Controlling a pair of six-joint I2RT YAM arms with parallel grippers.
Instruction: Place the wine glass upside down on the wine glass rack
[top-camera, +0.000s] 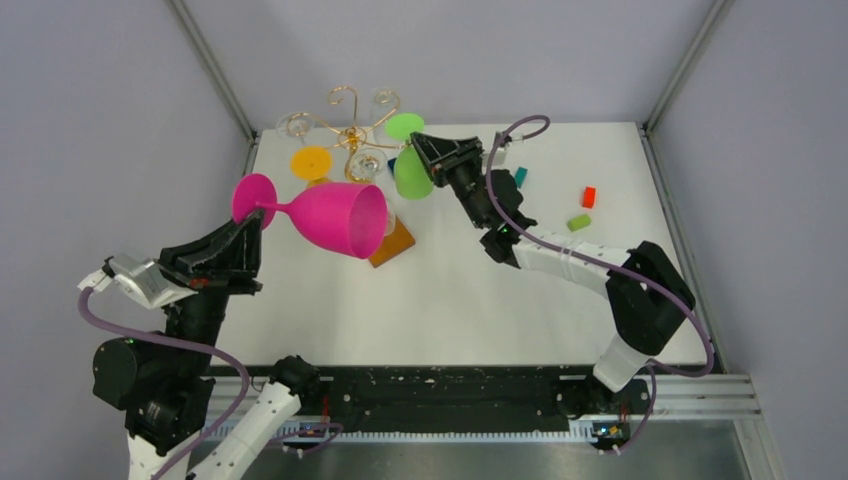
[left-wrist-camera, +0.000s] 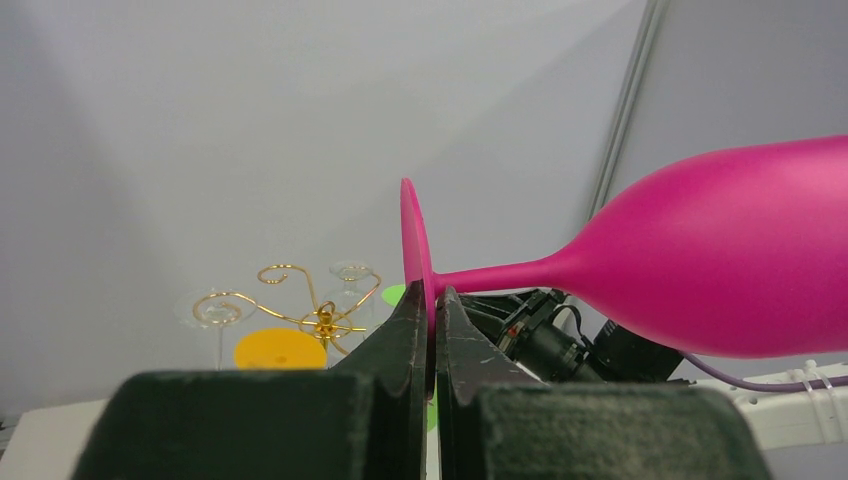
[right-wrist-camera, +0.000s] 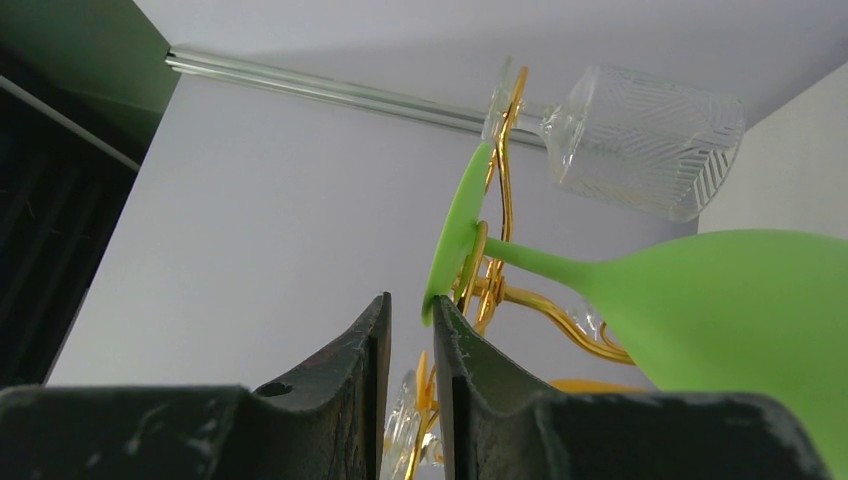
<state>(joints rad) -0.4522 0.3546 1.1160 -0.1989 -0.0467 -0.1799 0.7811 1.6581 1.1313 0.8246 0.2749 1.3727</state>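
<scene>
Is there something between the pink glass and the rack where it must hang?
Partly. The orange glass hangs on the rack's left side, facing the pink glass. The green glass and the right pincer occupy its right side.

No writing, label, brand mark, number or sign can be read in any of the three views.
</scene>
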